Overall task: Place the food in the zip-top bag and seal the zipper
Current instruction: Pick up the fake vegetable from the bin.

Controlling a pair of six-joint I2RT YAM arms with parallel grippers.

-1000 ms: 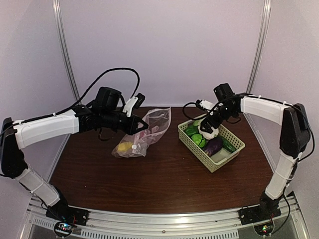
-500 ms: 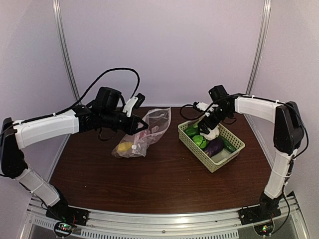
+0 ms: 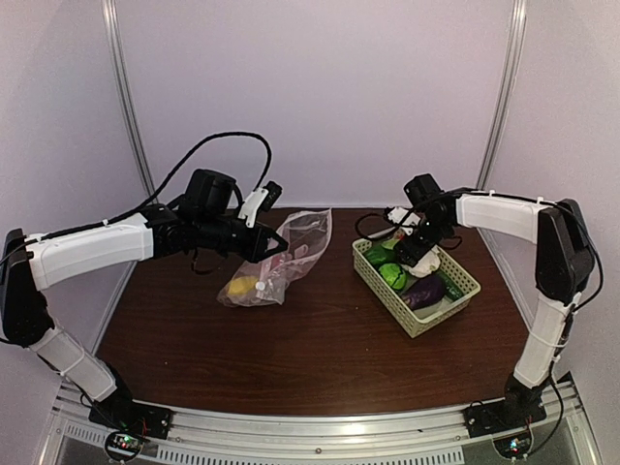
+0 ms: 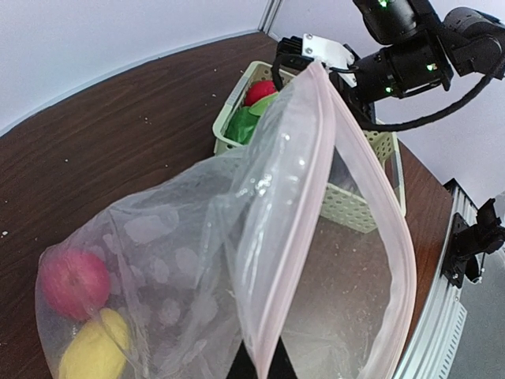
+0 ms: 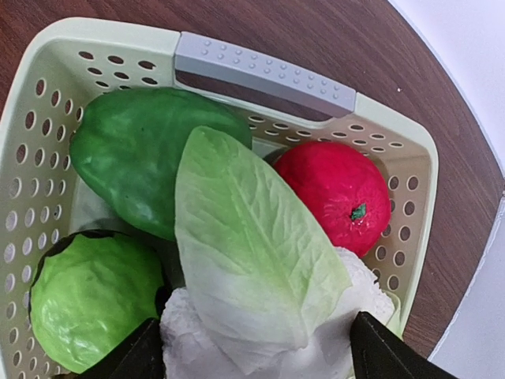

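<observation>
Holding bag (image 4: 181,253) open, reaching into basket (image 5: 260,71).
Pinching zipper edge (image 4: 327,142) with left claw (image 4: 256,365), yellow piece (image 4: 91,351) and red ball (image 4: 75,283) inside bag; straddling cauliflower (image 5: 245,260) with right claw (image 5: 254,351), jaws apart, grip impossible to tell.

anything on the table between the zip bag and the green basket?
Nothing. The top view shows only bare brown table between the zip-top bag and the basket.

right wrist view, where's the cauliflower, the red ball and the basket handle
cauliflower (image 5: 248,245), right wrist view, on its pale green leaf
red ball (image 5: 339,193), right wrist view, middle of its skin
basket handle (image 5: 264,73), right wrist view, middle of the grey grip
</observation>
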